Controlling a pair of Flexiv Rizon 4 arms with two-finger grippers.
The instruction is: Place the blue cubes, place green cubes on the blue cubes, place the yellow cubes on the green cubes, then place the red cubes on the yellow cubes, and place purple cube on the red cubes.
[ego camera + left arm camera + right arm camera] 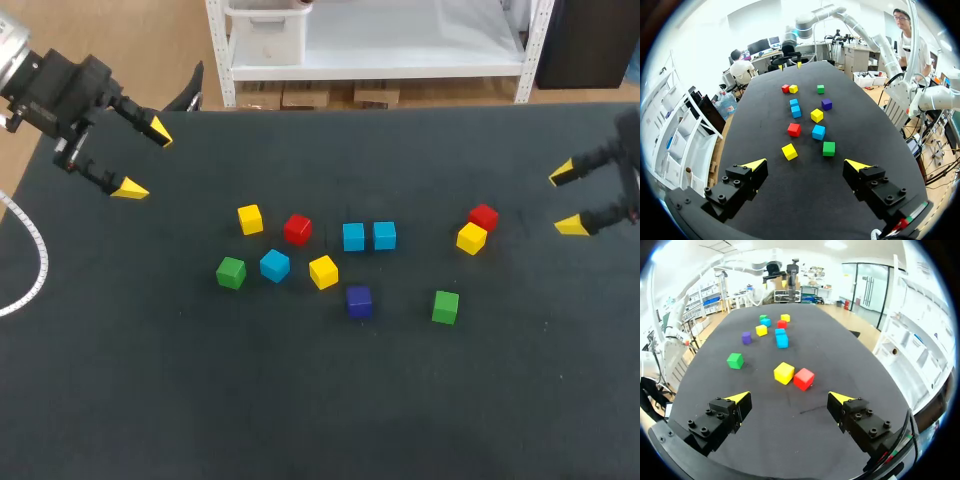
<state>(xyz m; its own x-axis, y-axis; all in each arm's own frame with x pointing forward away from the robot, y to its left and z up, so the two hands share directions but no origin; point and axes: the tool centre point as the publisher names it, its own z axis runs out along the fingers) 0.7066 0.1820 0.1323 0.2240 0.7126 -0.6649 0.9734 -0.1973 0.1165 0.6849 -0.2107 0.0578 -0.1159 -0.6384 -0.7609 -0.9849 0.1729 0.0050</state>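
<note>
Head view: looked down on a dark bench [120, 400] strewn with single cubes, each flat on the surface. Found the left claw [145, 160] over the left edge, tips well apart and empty; found the right claw [566, 199] over the right edge, likewise spread and empty. Noted a blue pair [355, 237] side by side mid-bench, with the purple cube [359, 300] just in front. Placed a third blue [274, 265] between a left green [231, 272] and a mid yellow [323, 271], with a left yellow [249, 219] and left red [297, 229] behind them. Saw a right green [445, 306] apart on the right and a right red [483, 216] touching a right yellow [471, 238] near the right claw. Left wrist view: looked past the left claw [806, 165], spread over bare bench; met left yellow [789, 151] and left green [828, 148] nearest ahead, the right claw [790, 65] far beyond. Right wrist view: looked past the right claw [789, 398], also spread on nothing; met right yellow [784, 373] against right red [803, 379] just ahead, right green [735, 360] off to one side.
</note>
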